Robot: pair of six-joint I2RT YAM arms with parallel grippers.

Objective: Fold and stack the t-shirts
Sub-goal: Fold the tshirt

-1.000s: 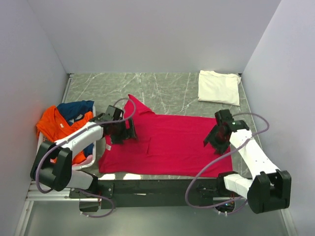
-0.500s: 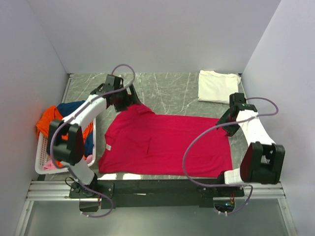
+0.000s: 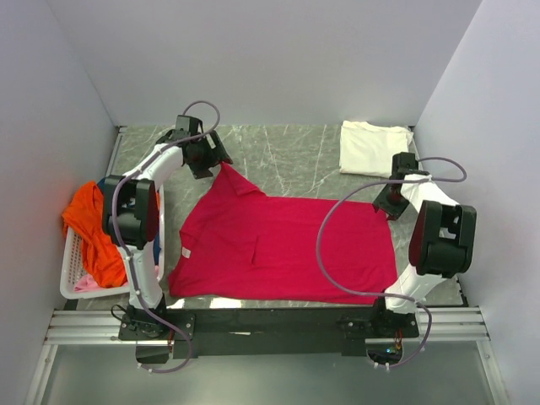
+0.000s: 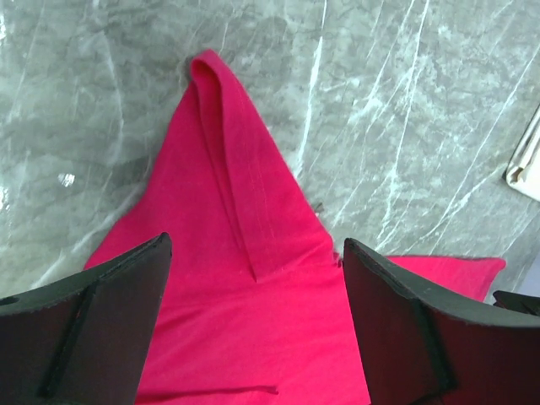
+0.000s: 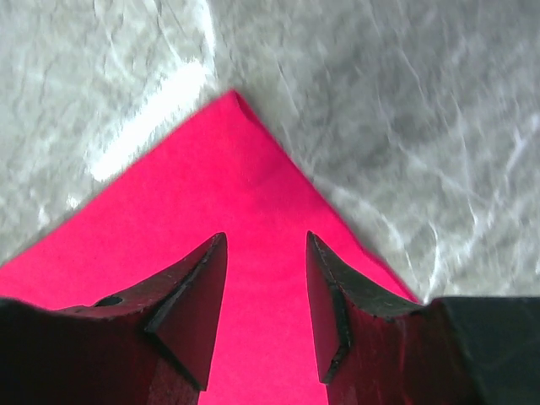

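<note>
Crimson fabric shows between both sets of jaws. Left gripper (image 4: 255, 245): spread wide above the pointed sleeve (image 4: 228, 152). Right gripper (image 5: 266, 238): partly spread over the far right corner (image 5: 236, 110), pinching nothing. The crimson t-shirt (image 3: 287, 249) lies flat on the table (image 3: 287, 156). A cream t-shirt (image 3: 375, 149) sits folded at far right. An orange t-shirt (image 3: 89, 228) drapes over the basket (image 3: 74, 274) at left.

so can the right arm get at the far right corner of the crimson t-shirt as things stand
Probably yes: the right gripper hangs just over that corner of the crimson-pink cotton t-shirt, jaws apart, nothing between; the folded cream-white t-shirt lies clear of it.
</note>
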